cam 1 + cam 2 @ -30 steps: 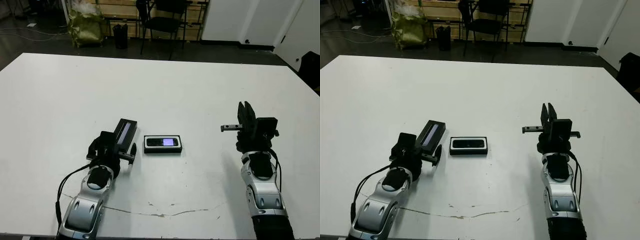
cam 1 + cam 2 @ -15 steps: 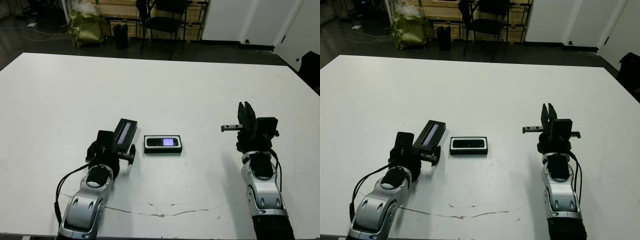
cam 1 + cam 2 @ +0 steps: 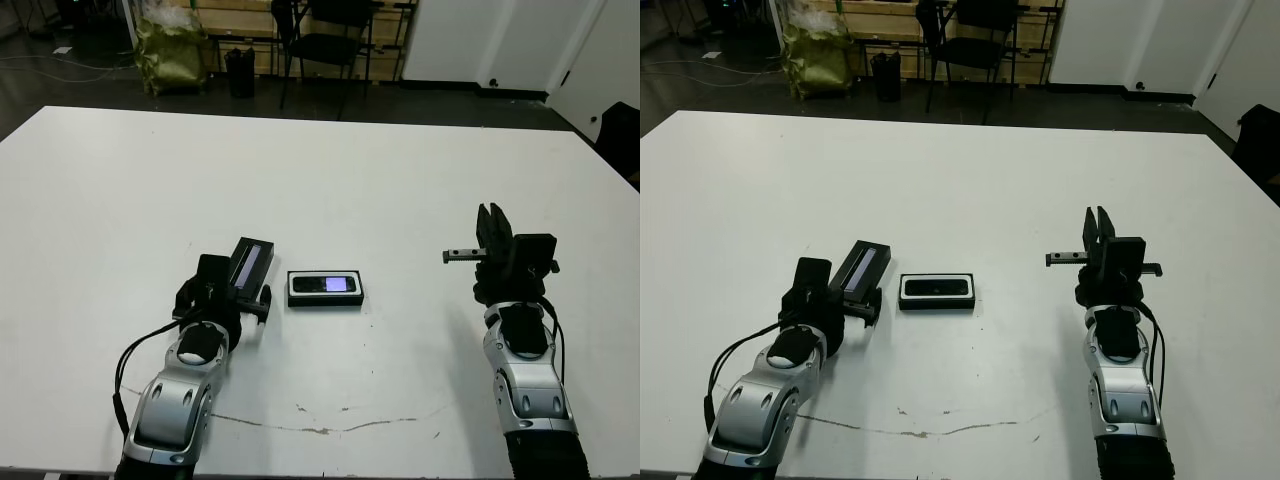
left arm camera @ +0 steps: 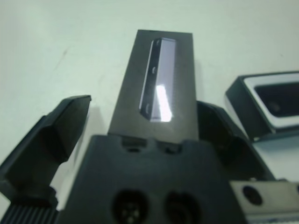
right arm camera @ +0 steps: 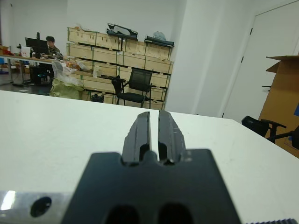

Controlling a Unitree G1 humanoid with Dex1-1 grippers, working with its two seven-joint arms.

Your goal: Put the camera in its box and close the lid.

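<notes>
Lid (image 3: 251, 263) first, a little to my left: it lies flat on the white worktop (image 3: 330, 170), pale stripe up, slanting away from me toward the right. My left tool (image 4: 140, 140) sits at its near end with the fingers spread wide. In the left wrist view one finger (image 4: 51, 135) stands off to one side of the lid with bare worktop between them, and the other finger (image 4: 219, 135) lies close along the opposite edge; I cannot tell whether that one touches. Nothing is clamped, and the lid rests on the worktop.

Just right of the lid, apart from it, is the box (image 3: 326, 288), lying crosswise to me with its black rim and white lining showing. The camera (image 3: 327, 284) lies inside it, lengthwise and flat, with a pale glint on its top. The box is uncovered.

Well to the right, across a stretch of bare worktop, my right tool (image 3: 491, 228) is held above the surface and points away from me. Its two fingers (image 5: 140, 135) are pressed together with only a thin seam between them and hold nothing.

Beyond the far edge of the worktop I see a black chair (image 3: 330, 40) and a greenish bag (image 3: 175, 55) on a dark floor.
</notes>
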